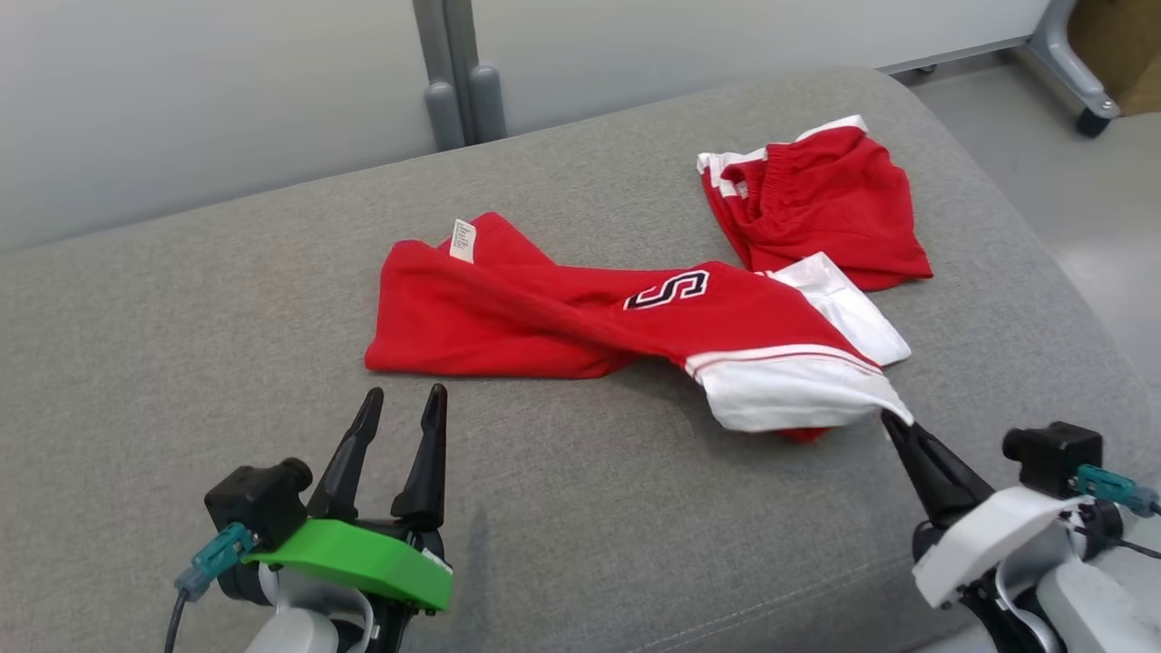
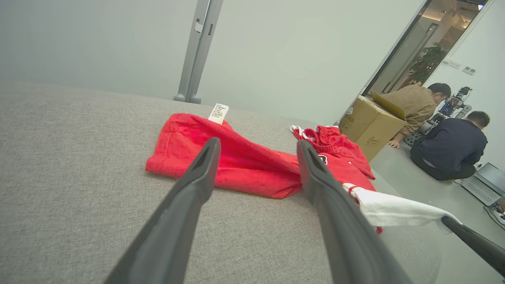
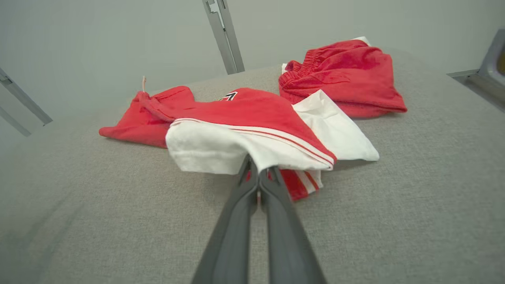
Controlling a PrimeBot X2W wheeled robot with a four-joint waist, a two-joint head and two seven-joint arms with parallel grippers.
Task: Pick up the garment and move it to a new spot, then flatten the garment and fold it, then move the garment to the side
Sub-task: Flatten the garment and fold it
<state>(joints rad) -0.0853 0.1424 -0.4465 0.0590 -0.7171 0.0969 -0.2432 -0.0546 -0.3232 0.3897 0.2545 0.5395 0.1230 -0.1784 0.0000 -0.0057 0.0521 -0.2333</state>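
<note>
Our left gripper (image 1: 405,392) hovers with fingers spread, holding nothing, just short of the red garment (image 1: 544,317), which lies twisted across the grey cushion (image 1: 181,363) beyond its tips. Our right gripper (image 1: 893,422) is pinched onto the garment's white hem, raised at its tips.

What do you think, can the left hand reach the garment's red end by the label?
Probably yes: the left hand is open, and only bare grey cushion lies between it and that red end.

Garment (image 1: 562,317) red, white trim; couch (image 1: 181,363) grey.
</note>
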